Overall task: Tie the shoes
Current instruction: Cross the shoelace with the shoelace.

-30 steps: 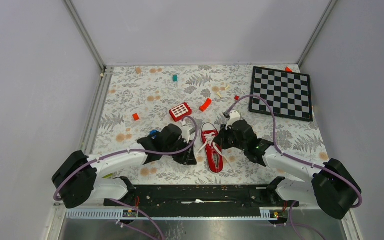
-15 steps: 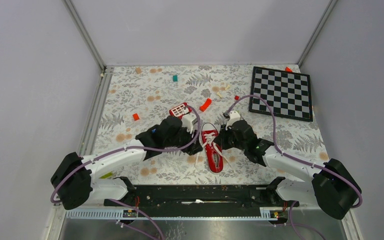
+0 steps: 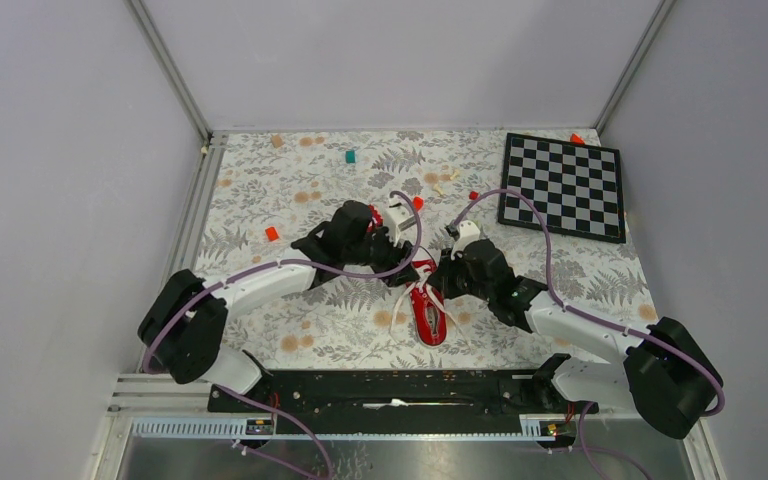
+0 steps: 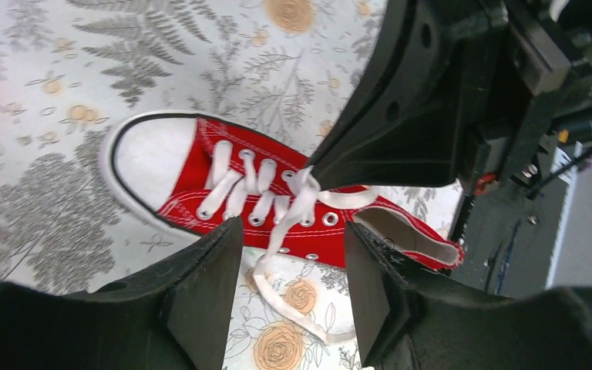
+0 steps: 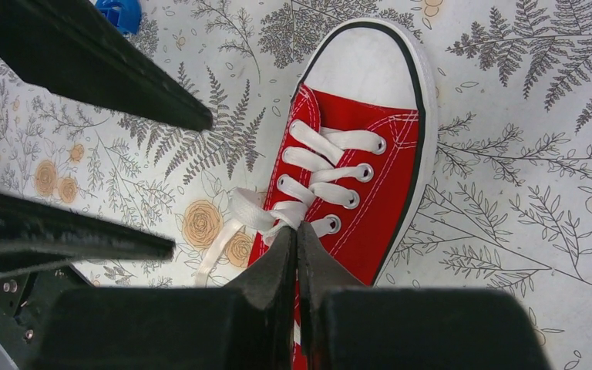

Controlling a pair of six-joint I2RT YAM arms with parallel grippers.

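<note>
Red tile (image 3: 272, 233): lying alone on the floral tablecloth (image 3: 260, 190), at 9 o'clock from where the two arms are meeting
Left gripper (image 4: 291, 231): reaching in from 10 o'clock of the shoe; its fingers are standing apart, released and gripping nothing; a loose lace end is showing in the gap between them, though whether it is touching them cannot be told
Red sneaker (image 3: 428, 310): sitting sole-down at mid-table between the two grippers; in the top view its white toe cap is pointing to 12 o'clock and its heel to 6 o'clock
White laces (image 5: 331, 142): crossing the eyelets and bunching near the top pair; one free end is trailing onto the cloth at the shoe's 9 o'clock, another at its 4 o'clock
Right gripper (image 5: 295, 235): coming in from 3 o'clock of the shoe; clenched tight, pinching the laces where they are bunching over the tongue
Chessboard (image 3: 563, 185): lying flat at 2 o'clock from the shoe, well apart from it
</note>
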